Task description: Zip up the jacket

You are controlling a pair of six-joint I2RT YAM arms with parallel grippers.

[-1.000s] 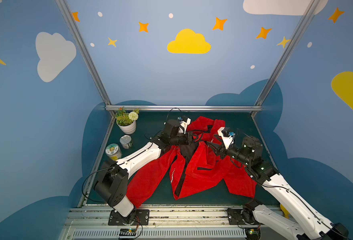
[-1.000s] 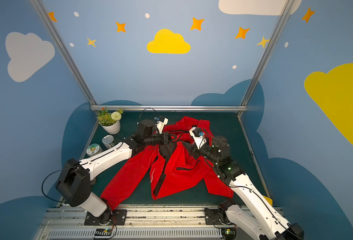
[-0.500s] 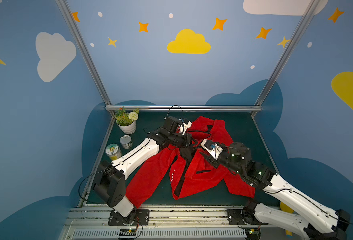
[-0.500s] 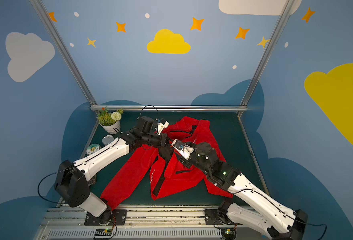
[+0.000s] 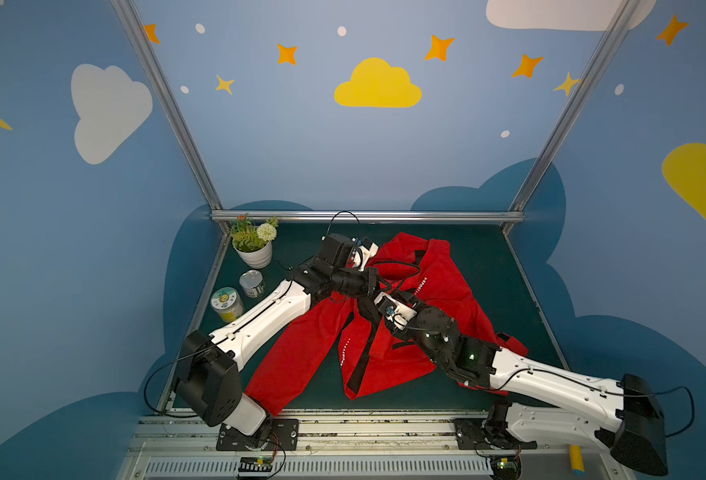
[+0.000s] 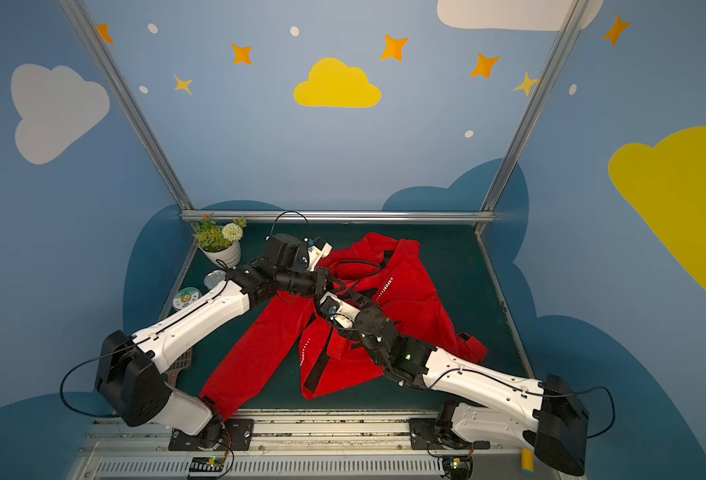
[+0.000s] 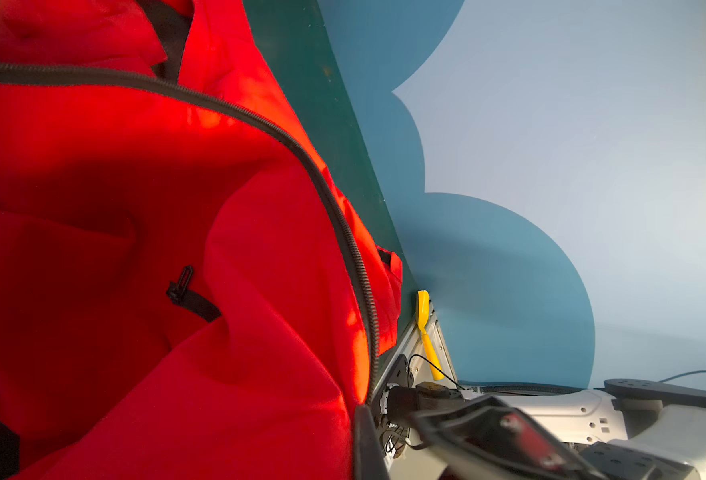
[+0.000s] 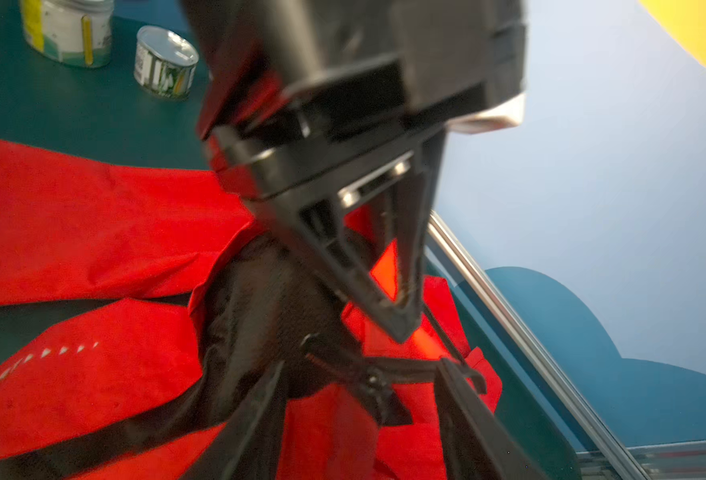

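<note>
Item: jacket (image 5: 438, 299), red w/ blk lining, is lying unzipped & rumpled across the mid of the green table (image 5: 488, 257). One sleeve is trailing twd the near-left edge, passing under the L arm, and white lettering is showing on both front panels. L gripper (image 8: 401, 326) is reaching over the mid of the jacket w/ its fingers pressing fully together. Its tips are pinching a fold of red cloth, which is standing up off the table there. R gripper (image 8: 361, 365) is hovering just beside it over the blk lining, fingers standing wide apart & gripping nothing. The blk zipper slider (image 8: 372, 380) is sitting between them; contact can't be told, view blurred. In the L wrist view the front zipper (image 7: 343, 216) is curving along a raised red edge, w/ a pocket zip pull (image 7: 183, 282) lying on the panel beside it. Misc: potted plant (image 5: 255, 253), tin can (image 5: 252, 283) & jar (image 5: 226, 305) are standing at the table's far-left side, apart from the jacket.
</note>
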